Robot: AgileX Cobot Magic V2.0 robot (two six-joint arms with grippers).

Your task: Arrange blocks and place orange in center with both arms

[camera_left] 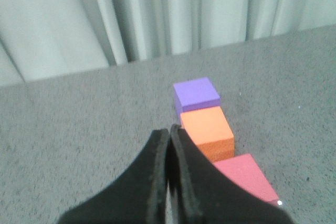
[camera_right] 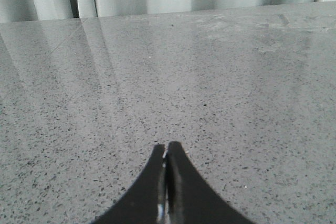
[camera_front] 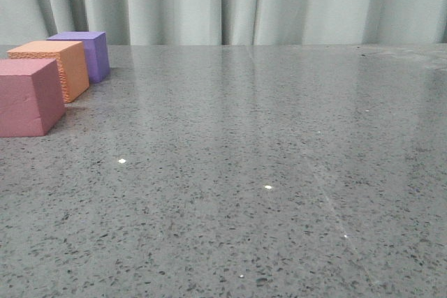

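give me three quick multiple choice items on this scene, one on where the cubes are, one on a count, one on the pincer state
1. In the front view the blocks sit: A) far left B) centre C) far right
2. Blocks on the table: A) two B) three C) four
3. The left pincer is: A) wide open B) shut on a block C) shut, empty

Answers: 1 A, the purple block, orange block and pink-red block line the left edge. 2 B, three cubes show. 3 C, its fingers meet with nothing between; the right pincer is likewise.
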